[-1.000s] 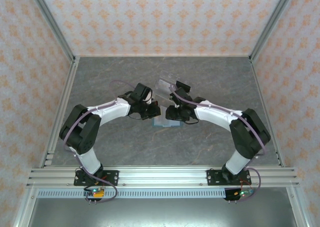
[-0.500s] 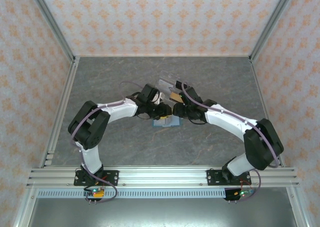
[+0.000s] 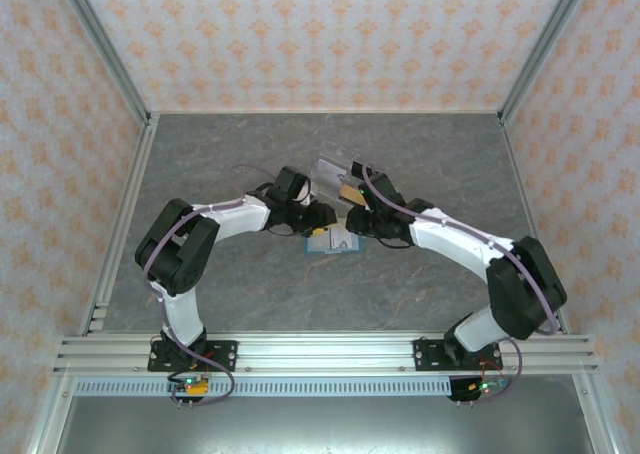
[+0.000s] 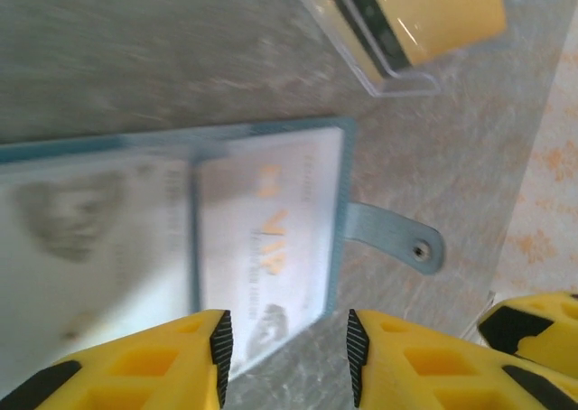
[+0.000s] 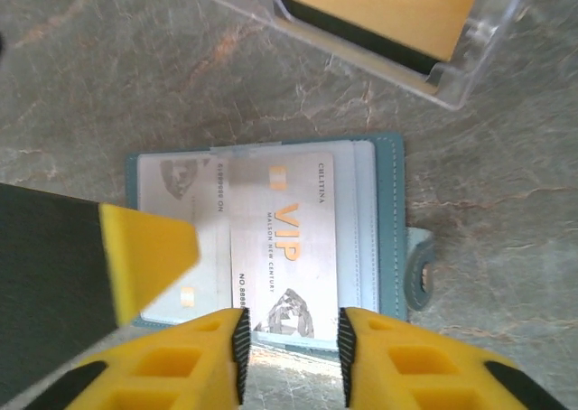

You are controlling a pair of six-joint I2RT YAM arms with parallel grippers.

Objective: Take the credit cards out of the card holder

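From above, the card holder (image 3: 330,244) lay open on the grey table (image 3: 420,144) at mid-frame. The left gripper (image 3: 318,219) was at its upper left and the right gripper (image 3: 353,224) at its upper right, both about equally near. A clear plastic piece (image 3: 333,167) stood just above them. Compared with half a second earlier, the left gripper had shifted slightly left, so more of the holder's face showed, while the right arm kept much the same pose. A second earlier the left arm had reached less far toward the centre and the right arm further, and most of the holder showed between them. In the left wrist view the left gripper (image 4: 284,356) had its jaws apart with nothing clamped. The holder (image 4: 181,144) filled the left and middle of the frame, and a corner of the VIP card (image 4: 271,247) ran down toward the gap. The closing strap (image 4: 397,238) stuck out to the right, and a yellow card (image 4: 442,8) with a dark stripe stood in the clear piece at the upper right. In the right wrist view the right gripper (image 5: 289,356) was likewise apart and empty. The holder (image 5: 384,148) lay directly above its fingertips with its long axis running left to right. The VIP card (image 5: 284,247) lay lengthwise top to bottom, its short lower edge just at the gap. A second card (image 5: 176,180) sat in the left half, where a finger of the left gripper intruded. I judged the right gripper better lined up to draw the VIP card out along its length.
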